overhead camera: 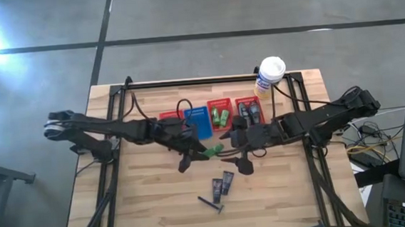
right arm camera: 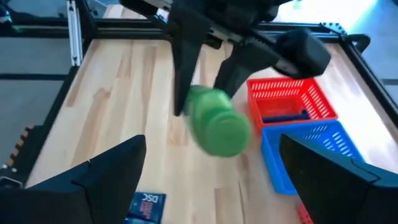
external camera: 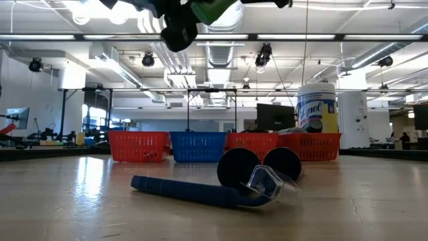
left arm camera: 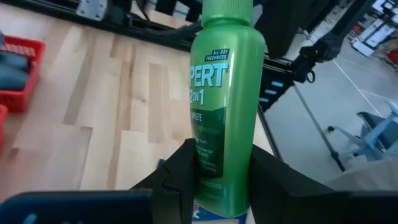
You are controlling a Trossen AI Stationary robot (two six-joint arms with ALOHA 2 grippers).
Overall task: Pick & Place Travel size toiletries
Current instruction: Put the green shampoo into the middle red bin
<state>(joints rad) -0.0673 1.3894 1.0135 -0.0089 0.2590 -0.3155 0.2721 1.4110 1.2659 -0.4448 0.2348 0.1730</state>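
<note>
My left gripper is over the table's middle, shut on a bright green bottle marked PERT. My right gripper hangs open just right of it, its fingers wide apart in the right wrist view, facing the bottle's end without touching it. Two dark flat tubes and a thin blue razor lie on the wood nearer the front edge; the low view shows the razor and the tubes' round caps. More small toiletries lie in the baskets. My left gripper pinches the green bottle between its two fingers at its lower part, one finger on each side. The rest of the bottle sticks out past the fingertips toward the right gripper. It is lifted clear of the table.
A row of red and blue mesh baskets stands behind the grippers, with a white-lidded yellow canister at the far right. A dark metal frame borders the wooden table. Bare wood lies at the near left.
</note>
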